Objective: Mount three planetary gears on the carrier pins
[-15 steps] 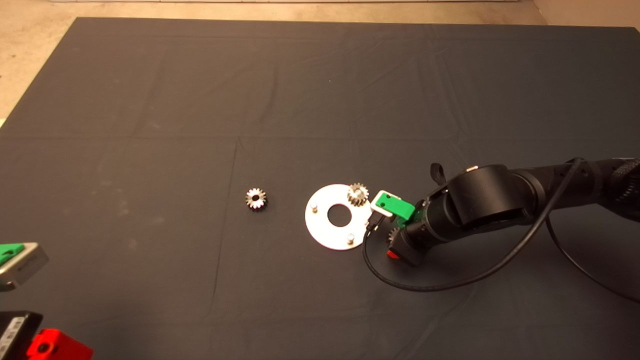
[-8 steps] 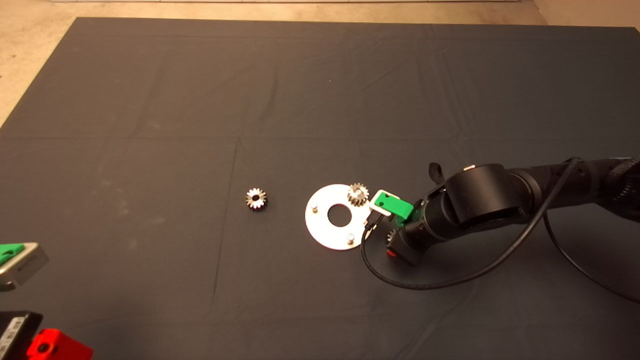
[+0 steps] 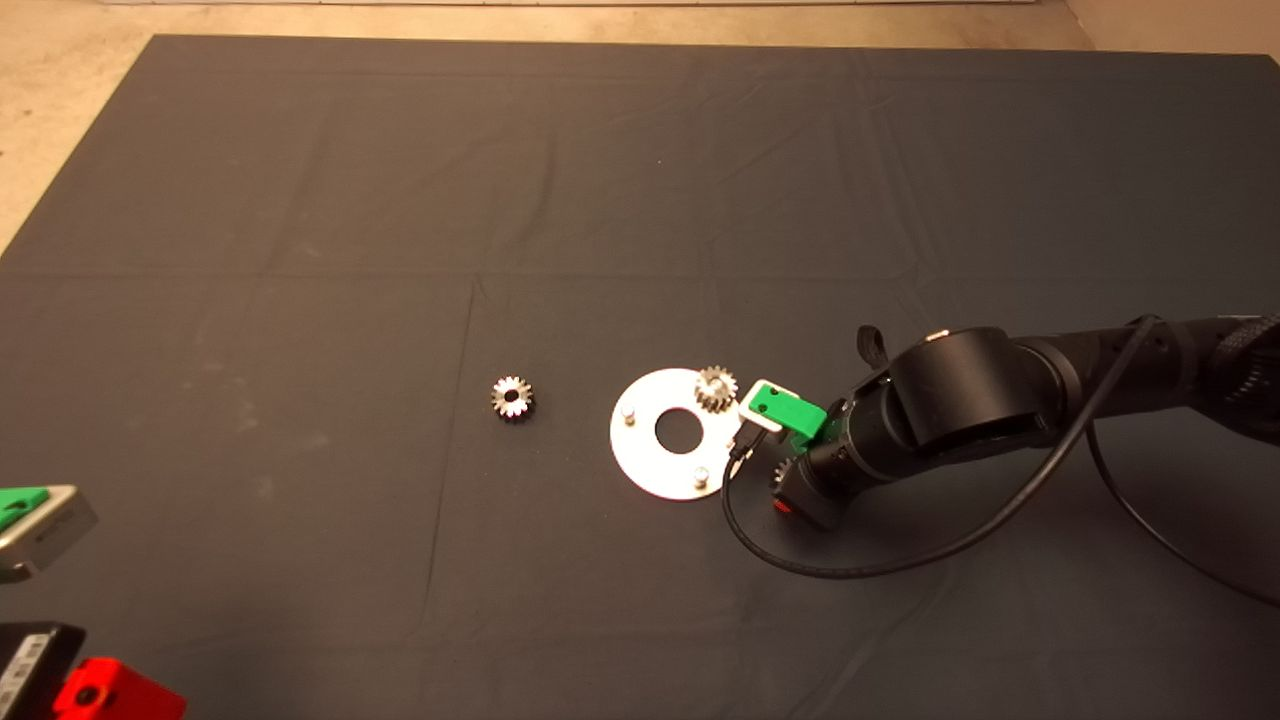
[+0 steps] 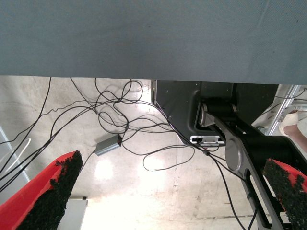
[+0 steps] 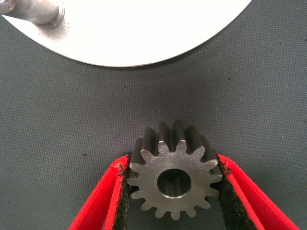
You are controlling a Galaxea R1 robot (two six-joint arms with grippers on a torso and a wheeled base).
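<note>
The white disc (image 3: pixel 640 450) lies mid-mat with two bare carrier pins (image 3: pixel 628 411) (image 3: pixel 702 476). One planetary gear (image 3: pixel 716 388) sits on the disc at the third pin's place. A second gear (image 3: pixel 512 397) lies loose on the mat, left of the disc. My right gripper (image 3: pixel 785 492) is just right of the disc's near edge. In the right wrist view its pads (image 5: pixel 221 191) press both sides of a third gear (image 5: pixel 175 182), with the disc's rim (image 5: pixel 144 33) and a pin (image 5: pixel 36 12) beyond. My left gripper (image 3: pixel 90 695) is parked at the lower left, open (image 4: pixel 175 165).
A black cable (image 3: pixel 850 572) hangs in a loop from the right arm. The left wrist view looks past the mat's edge (image 4: pixel 153 38) at floor cables (image 4: pixel 120 124) and a black machine base (image 4: pixel 225 129).
The right gripper closed on its gear a second ago, then held still. The other gears, the disc and the left arm have not moved.
</note>
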